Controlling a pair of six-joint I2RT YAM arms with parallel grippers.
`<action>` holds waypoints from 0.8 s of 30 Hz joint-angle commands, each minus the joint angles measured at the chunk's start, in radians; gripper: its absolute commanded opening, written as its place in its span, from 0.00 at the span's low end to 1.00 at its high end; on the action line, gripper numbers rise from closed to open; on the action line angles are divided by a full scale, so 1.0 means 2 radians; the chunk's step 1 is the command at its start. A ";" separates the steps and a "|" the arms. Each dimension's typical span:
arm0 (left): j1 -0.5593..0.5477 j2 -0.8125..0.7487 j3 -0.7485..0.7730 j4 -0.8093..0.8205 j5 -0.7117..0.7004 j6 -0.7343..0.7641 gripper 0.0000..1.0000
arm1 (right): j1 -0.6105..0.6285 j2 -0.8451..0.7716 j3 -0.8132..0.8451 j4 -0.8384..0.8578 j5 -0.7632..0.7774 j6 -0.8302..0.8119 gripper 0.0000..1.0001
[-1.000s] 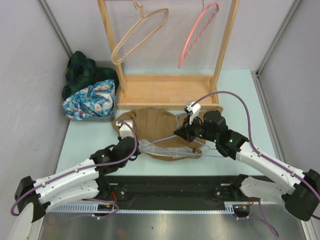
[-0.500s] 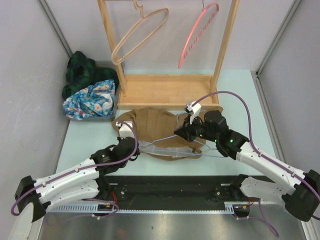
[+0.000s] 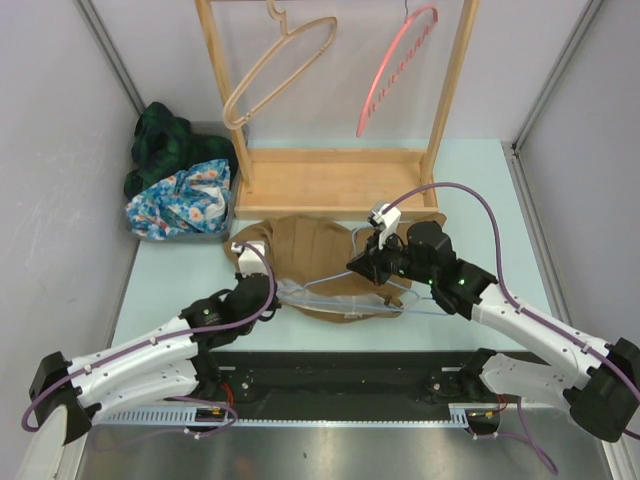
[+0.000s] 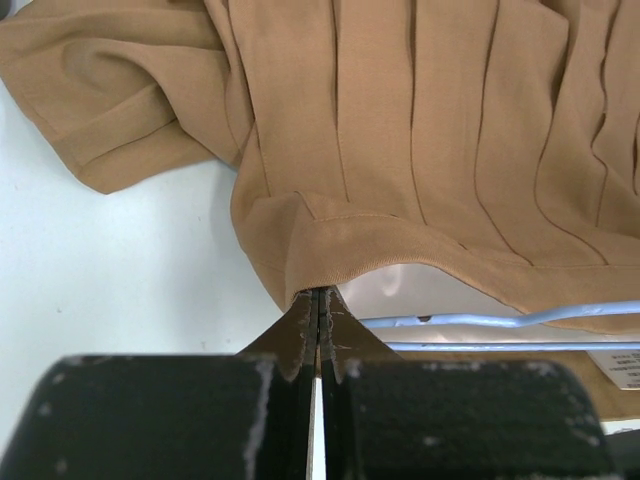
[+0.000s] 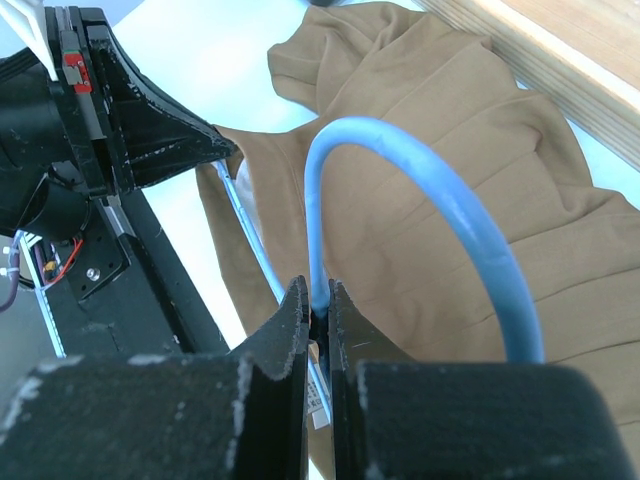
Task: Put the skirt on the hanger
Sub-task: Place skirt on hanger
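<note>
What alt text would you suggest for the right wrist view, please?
The right gripper is shut on the curved hook of a blue hanger, seen close up. Beneath it a brown skirt lies spread on the pale table, with the left gripper pinching its edge at upper left.

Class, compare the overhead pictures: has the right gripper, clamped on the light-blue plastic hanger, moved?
No. The right gripper stays put, with the same gap to the wooden rack's base board.
</note>
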 commanded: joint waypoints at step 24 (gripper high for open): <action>-0.001 0.002 0.003 0.064 0.031 0.009 0.00 | 0.023 0.031 -0.014 0.109 -0.014 0.032 0.00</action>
